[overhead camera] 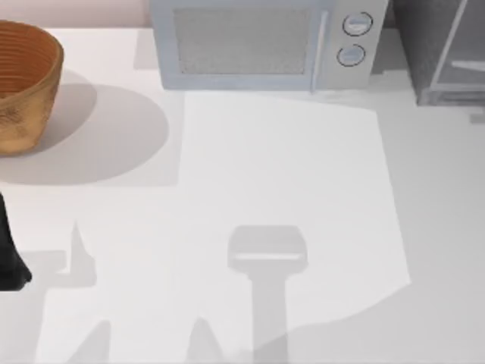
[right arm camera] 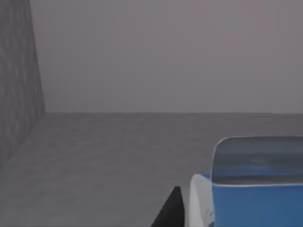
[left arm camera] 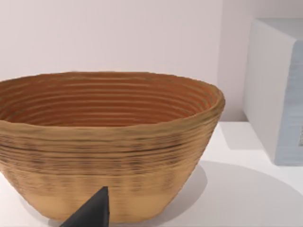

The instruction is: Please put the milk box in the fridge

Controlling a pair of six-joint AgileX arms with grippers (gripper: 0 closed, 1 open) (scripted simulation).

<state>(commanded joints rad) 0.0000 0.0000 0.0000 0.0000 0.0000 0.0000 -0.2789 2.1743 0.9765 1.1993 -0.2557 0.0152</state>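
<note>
Grey fridge (right arm camera: 19,94) interior around milk box (right arm camera: 255,189)

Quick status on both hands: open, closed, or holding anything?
Left hand: near the woven basket, fingers cannot be told.
Right hand: beside the milk box inside the fridge; grip cannot be told.

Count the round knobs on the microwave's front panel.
2. Both sit on the microwave panel's right side, one knob directly above the other knob in the top view. No others visible; its top edge is cropped.
</note>
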